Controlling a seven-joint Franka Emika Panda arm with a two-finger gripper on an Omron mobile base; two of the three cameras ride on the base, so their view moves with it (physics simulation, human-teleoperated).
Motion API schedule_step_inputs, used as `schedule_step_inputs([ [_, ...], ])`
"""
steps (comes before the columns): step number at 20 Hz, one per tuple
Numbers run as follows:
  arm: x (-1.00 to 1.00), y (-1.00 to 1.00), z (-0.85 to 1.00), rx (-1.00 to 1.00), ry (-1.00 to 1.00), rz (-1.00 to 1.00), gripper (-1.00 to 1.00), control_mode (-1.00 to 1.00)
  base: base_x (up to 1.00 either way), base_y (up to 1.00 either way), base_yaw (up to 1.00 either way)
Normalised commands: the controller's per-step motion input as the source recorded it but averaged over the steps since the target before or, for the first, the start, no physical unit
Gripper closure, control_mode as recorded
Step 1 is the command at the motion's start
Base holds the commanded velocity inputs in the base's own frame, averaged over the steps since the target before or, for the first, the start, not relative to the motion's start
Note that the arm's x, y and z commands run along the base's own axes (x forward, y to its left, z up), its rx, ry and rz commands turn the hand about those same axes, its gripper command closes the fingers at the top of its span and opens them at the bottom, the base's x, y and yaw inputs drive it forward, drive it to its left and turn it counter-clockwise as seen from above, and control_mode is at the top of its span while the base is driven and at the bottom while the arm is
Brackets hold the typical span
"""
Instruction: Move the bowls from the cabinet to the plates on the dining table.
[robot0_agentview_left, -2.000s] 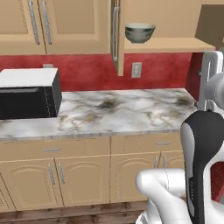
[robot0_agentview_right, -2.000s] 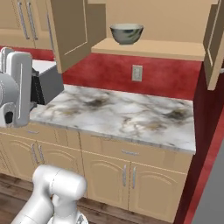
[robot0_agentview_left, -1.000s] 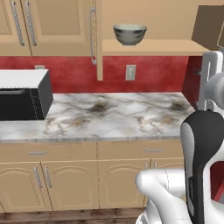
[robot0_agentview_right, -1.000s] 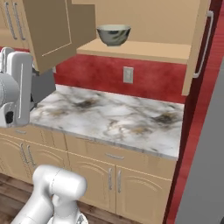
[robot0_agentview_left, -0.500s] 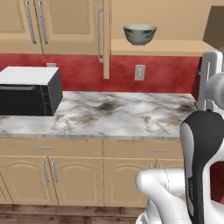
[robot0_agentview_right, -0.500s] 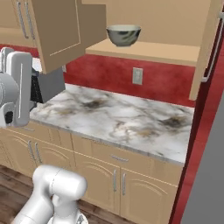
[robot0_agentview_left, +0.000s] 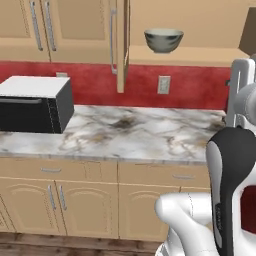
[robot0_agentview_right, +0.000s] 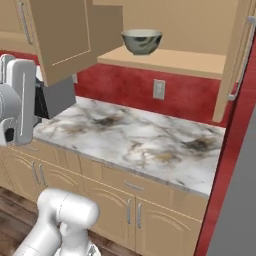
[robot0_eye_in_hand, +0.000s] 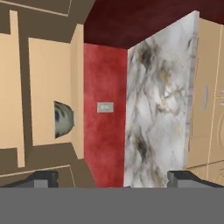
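Note:
A deep grey-green bowl (robot0_agentview_left: 163, 40) (robot0_agentview_right: 142, 41) stands upright on the open shelf of the tan wall cabinet (robot0_agentview_left: 200, 56) (robot0_agentview_right: 175, 60), above the counter. The hand view is rolled sideways; there the bowl (robot0_eye_in_hand: 63, 119) shows whole and in plain view on the shelf. My gripper (robot0_eye_in_hand: 113, 179) is open with nothing between its fingers, well back from the shelf and far from the bowl. The plates and the dining table are out of view.
A marble counter (robot0_agentview_left: 140, 135) (robot0_agentview_right: 140, 135) runs under the cabinet, with a black microwave (robot0_agentview_left: 32, 105) at its left end. The cabinet doors (robot0_agentview_left: 120, 45) (robot0_agentview_right: 60, 35) stand swung open on both sides of the shelf. Tan base units sit below.
The whole picture swayed sideways and back as the base moved. The bowl stays on its shelf and the gripper stays open.

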Motion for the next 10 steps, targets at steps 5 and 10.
schedule_step_inputs([
  [5,0.00,0.00,0.00,0.00,0.00,0.00,-1.00,1.00,0.47,-0.43,0.00],
  [10,0.00,0.00,0.00,0.00,0.00,0.00,-1.00,1.00,0.49,-0.40,0.00],
])
